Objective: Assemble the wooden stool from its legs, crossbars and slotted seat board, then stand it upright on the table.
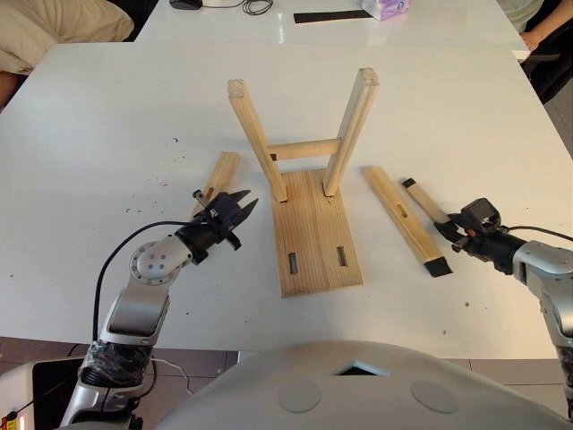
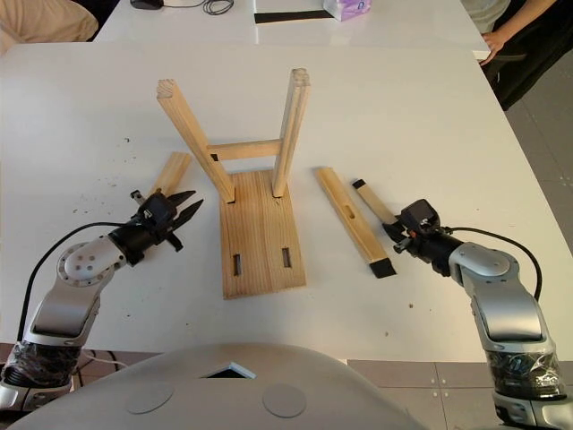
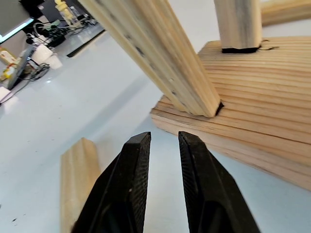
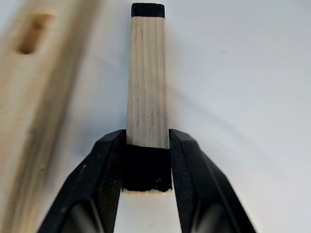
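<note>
The slotted seat board (image 1: 315, 246) lies flat on the white table, with two empty slots (image 1: 294, 262) at its near end. Two legs (image 1: 256, 136) (image 1: 352, 130) stand in its far end, joined by a crossbar (image 1: 305, 149). One loose leg (image 1: 218, 178) lies left of the board, another (image 1: 401, 217) lies to its right. A loose crossbar (image 4: 147, 82) with black ends lies farther right, and my right gripper (image 1: 450, 231) is shut on its near end. My left gripper (image 1: 243, 201) is open and empty, low over the table between the left loose leg (image 3: 77, 179) and the board (image 3: 252, 131).
A second table behind carries a tissue box (image 1: 386, 7), a black strip (image 1: 331, 16) and cables. People sit at the far left and far right corners. The table's near edge runs just under my arms.
</note>
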Controlling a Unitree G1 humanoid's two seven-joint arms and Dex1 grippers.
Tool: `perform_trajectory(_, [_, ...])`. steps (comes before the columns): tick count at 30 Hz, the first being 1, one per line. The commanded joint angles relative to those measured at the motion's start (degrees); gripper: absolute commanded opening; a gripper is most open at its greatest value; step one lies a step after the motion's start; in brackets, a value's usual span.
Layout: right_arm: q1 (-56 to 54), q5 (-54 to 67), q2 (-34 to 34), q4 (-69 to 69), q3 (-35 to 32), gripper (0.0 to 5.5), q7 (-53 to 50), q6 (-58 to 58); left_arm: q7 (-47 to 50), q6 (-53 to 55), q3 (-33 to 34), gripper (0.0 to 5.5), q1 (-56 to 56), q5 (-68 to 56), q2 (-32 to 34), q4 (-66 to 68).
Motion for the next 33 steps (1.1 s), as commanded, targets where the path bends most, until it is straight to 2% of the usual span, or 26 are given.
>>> perform_trajectory(1, [-2.9,-1.3,0.3,3.5,-1.2,1.34,-2.2,-0.2,0.7,1.0,2.7,1.06,-0.7,-2.2,-0.2,-1.4])
perform_trajectory(3, [-5.8,-0.3,0.7,4.1,-3.0,1.34,-2.5,-1.9,0.2,3.1,5.2,1.06,-0.9,-5.8,-0.3,-3.4])
perform_trajectory(6, [-11.6,7.4,1.7,1.6,-8.0,1.32,1.2,-3.1,-1.3,9.0,10.5,1.06,-0.9,-15.4,0.2,-8.9])
perform_trajectory(10, [-20.0,41.4,-1.2,-10.9,-18.9,1.32,11.8,9.9,-0.8,19.2,16.0,1.06,-5.1,-35.2,1.0,-19.4])
perform_trajectory(13, [-22.8,58.0,-5.8,-13.4,-20.8,1.32,15.4,15.5,1.9,23.0,15.7,1.06,-9.5,-44.9,0.9,-23.4])
perform_trajectory(15, [-24.3,64.0,-8.3,-14.1,-19.7,1.32,18.6,17.6,3.2,24.5,14.4,1.06,-11.9,-49.5,0.6,-25.0])
perform_trajectory(20, [-29.5,68.9,-10.6,-14.8,-13.2,1.32,22.8,20.6,3.5,28.4,12.0,1.87,-15.5,-58.7,1.5,-24.8])
perform_trajectory(26, [-34.9,70.7,-10.9,-14.7,-6.8,1.32,24.3,21.8,1.4,32.3,9.9,1.89,-19.3,-68.8,3.8,-26.0])
perform_trajectory(33, [-36.8,68.6,-10.6,-13.9,-3.9,1.32,25.8,20.8,-3.6,32.7,9.0,1.89,-18.9,-68.6,6.6,-24.5])
